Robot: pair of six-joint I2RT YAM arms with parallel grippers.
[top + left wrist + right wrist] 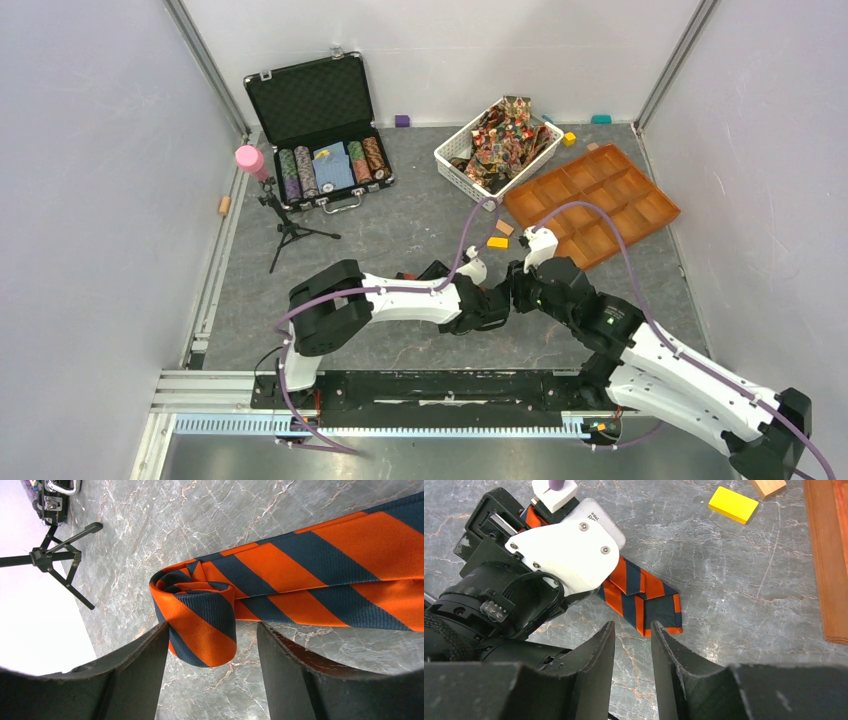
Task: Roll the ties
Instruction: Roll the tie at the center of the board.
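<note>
An orange-and-dark striped tie [320, 575] lies flat on the grey marble table. Its near end is rolled into a small coil [200, 620]. My left gripper [212, 626] is open around that coil; the coil touches the left finger [135, 675] and stands clear of the right one. In the right wrist view the tie's folded end [644, 600] pokes out from under the left wrist. My right gripper [631, 629] is narrowly open and empty, its tips well above the table. In the top view both grippers [497, 300] [515, 285] meet mid-table and hide the tie. Other patterned ties [503, 135] fill a white basket.
The white basket [447, 160] stands at the back. An orange compartment tray [590, 205] lies to its right. An open poker chip case [320, 130] and a small tripod [290, 225] are at the back left. A yellow block [733, 504] and a wooden block [769, 486] lie nearby.
</note>
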